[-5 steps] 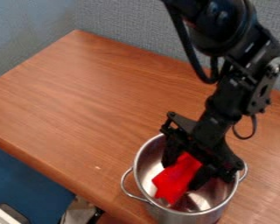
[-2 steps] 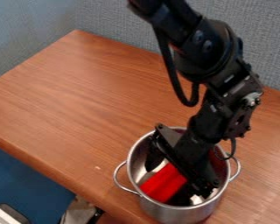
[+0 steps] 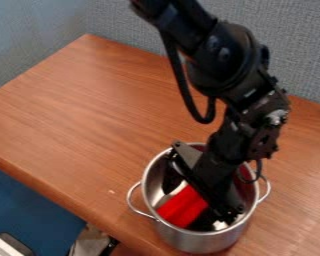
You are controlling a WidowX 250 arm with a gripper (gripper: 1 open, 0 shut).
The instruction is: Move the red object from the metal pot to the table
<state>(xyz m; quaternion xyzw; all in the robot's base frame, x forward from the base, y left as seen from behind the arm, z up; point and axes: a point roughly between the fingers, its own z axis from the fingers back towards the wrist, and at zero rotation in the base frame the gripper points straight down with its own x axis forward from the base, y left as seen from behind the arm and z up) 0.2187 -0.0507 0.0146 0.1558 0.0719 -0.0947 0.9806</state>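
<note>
Bright red block (image 3: 183, 206): I see it inside the pot, low down, partly hidden by black machinery; its far end I cannot make out.
Block's surface: ridged lengthwise, with darker red bands, on the part my view gives me.
Block's pose: it lies slantwise across the pot's interior; I cannot tell what it touches.
Shiny round stainless-steel pot (image 3: 196, 241): straight-sided, upright, open at the top, with a rolled rim and small side handles.
Pot's place: I see it standing on the reddish-brown wood-grain tabletop (image 3: 89, 110), near its front edge.
Tabletop's form: broad and flat, with rounded edges.
</note>
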